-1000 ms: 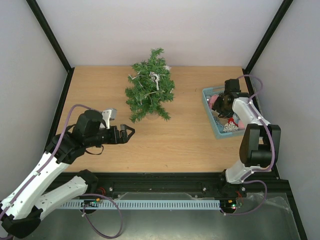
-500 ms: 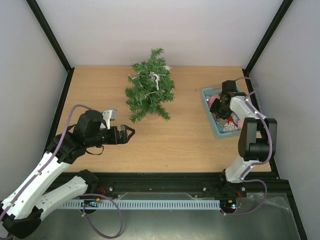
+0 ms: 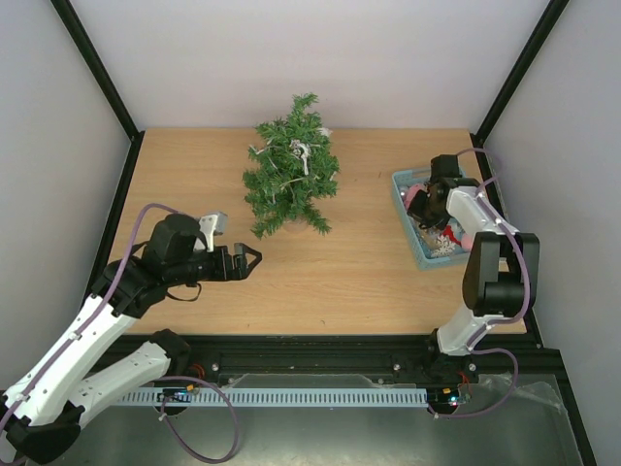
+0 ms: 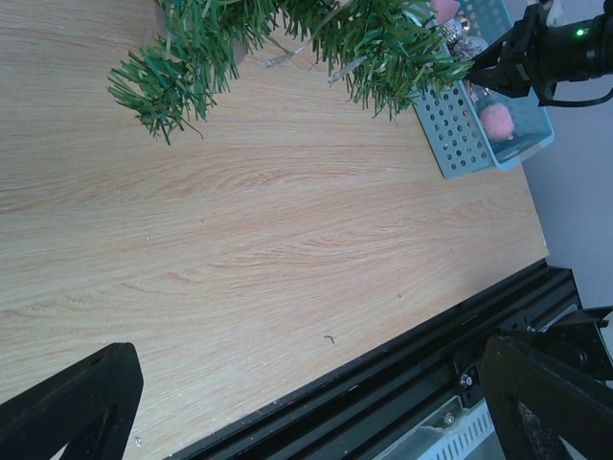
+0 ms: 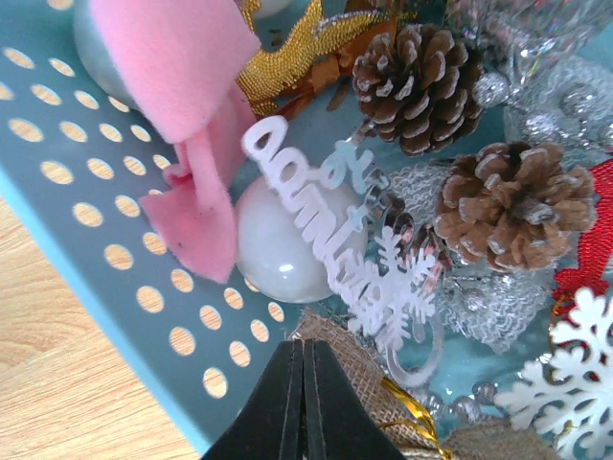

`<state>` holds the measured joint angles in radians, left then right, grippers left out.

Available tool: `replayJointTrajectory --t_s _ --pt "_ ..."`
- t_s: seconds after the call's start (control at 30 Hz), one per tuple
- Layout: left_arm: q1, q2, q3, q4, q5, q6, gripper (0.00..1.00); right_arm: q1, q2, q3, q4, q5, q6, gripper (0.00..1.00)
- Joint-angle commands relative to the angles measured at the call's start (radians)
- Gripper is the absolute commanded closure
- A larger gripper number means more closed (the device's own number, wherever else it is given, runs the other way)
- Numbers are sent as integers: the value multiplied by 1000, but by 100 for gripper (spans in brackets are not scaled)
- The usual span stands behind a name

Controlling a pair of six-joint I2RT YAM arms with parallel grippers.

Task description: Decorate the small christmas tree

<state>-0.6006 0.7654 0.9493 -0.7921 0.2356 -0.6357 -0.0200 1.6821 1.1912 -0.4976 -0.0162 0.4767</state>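
The small christmas tree [image 3: 291, 175] stands at the back middle of the table; its lower branches [image 4: 364, 48] fill the top of the left wrist view. My left gripper [image 3: 247, 259] hovers open in front of the tree, its fingers [image 4: 77, 407] spread wide over bare wood. My right gripper [image 3: 424, 199] reaches down into the light-blue basket [image 3: 417, 245]. Its jaws [image 5: 304, 347] are pressed shut, tips just short of a burlap ornament [image 5: 359, 379], and I see nothing between them. A white ball [image 5: 273, 254], a white script-and-snowflake ornament [image 5: 321, 225] and pink felt [image 5: 182, 67] lie just beyond.
Two pine cones [image 5: 421, 57] [image 5: 512, 201], silver beads and gold ribbon crowd the basket, whose perforated wall [image 5: 96, 220] rises left of the right gripper. The basket [image 4: 460, 134] sits at the table's right edge. Black frame posts and grey walls enclose the table.
My right gripper's jaws have closed from half open to fully shut inside the basket, after the arm shifted slightly. The left arm has not moved.
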Motion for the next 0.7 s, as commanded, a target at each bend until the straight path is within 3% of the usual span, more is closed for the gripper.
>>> replayJointTrajectory --t_s 0.0,0.23,0.37,0.5,0.67 --pt "7 -20 39 -19 11 4 1 3 -71 43 -71 18 -6 99" --pt "7 -62 53 -48 12 -13 0 3 -204 79 -102 17 -3 99" --pt "7 -74 77 -56 17 -3 0 3 -297 138 -137 -57 -2 99" --pt "7 -70 115 -37 51 21 0 3 -388 179 -154 -243 28 99" --pt "7 -45 180 -6 85 65 0 40 -471 154 -88 -614 145 99"
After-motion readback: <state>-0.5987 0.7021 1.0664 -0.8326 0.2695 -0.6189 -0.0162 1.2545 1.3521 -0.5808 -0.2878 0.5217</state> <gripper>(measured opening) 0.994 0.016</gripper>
